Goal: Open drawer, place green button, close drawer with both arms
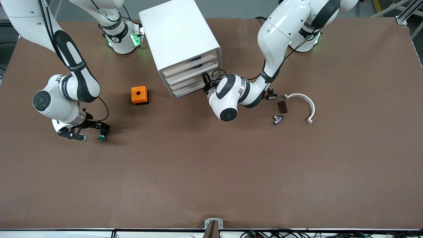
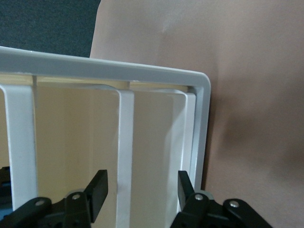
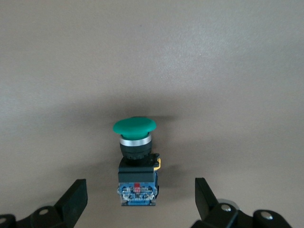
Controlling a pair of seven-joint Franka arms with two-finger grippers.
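Observation:
The white cabinet (image 1: 180,36) stands at the table's robot side, its four drawers (image 1: 186,84) all pushed in. My left gripper (image 1: 206,83) is at the drawer fronts, at the corner toward the left arm's end. In the left wrist view it (image 2: 141,190) is open, its fingers (image 2: 98,189) astride a white front edge (image 2: 125,142). The green-capped button (image 1: 101,137) lies on the table toward the right arm's end. My right gripper (image 1: 94,131) is open and low around it. In the right wrist view the button (image 3: 135,156) lies between the open fingers (image 3: 76,197), untouched.
An orange cube with a hole (image 1: 139,95) sits beside the cabinet. Toward the left arm's end lie a black part with a white cap (image 1: 271,96), a brown piece (image 1: 282,106), a small metal part (image 1: 278,119) and a white curved bracket (image 1: 305,104).

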